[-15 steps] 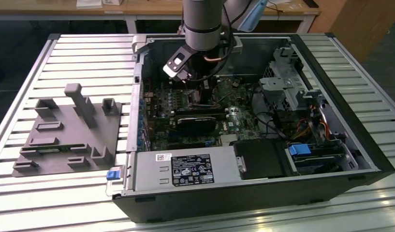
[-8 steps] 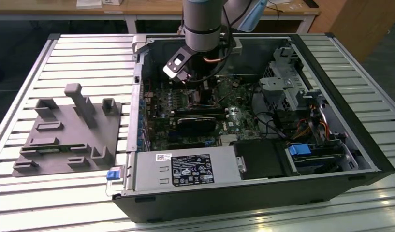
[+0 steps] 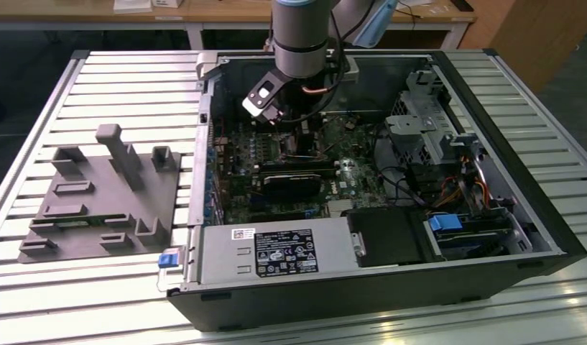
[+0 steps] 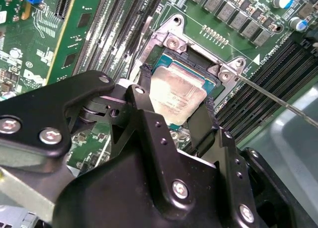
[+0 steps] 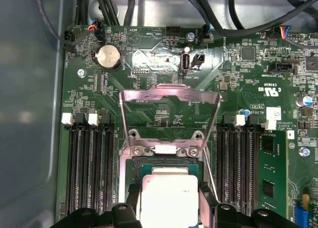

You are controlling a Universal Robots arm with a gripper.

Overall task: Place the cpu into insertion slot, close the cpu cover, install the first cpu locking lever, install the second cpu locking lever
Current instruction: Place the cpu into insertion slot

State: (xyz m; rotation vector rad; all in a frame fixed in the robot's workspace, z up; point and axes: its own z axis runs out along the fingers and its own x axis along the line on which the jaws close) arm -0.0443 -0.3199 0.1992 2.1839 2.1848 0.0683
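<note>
Cpu (image 4: 176,86), a small flat square chip with a dull silver-grey metal lid, is located as follows. The large black steel computer case (image 3: 370,302) lies open. Its floor carries the green fibreglass motherboard (image 5: 89,89). The cpu cover (image 5: 170,94), a thin silvery windowed metal frame, stands hinged open beyond the insertion slot (image 5: 135,173), a small dark-framed square socket. The black metal gripper (image 4: 175,101) has both fingers (image 4: 206,118) clamped on opposite cpu edges. The chip lies flat between them at the slot. Whether it is seated or just above, I cannot tell.
</note>
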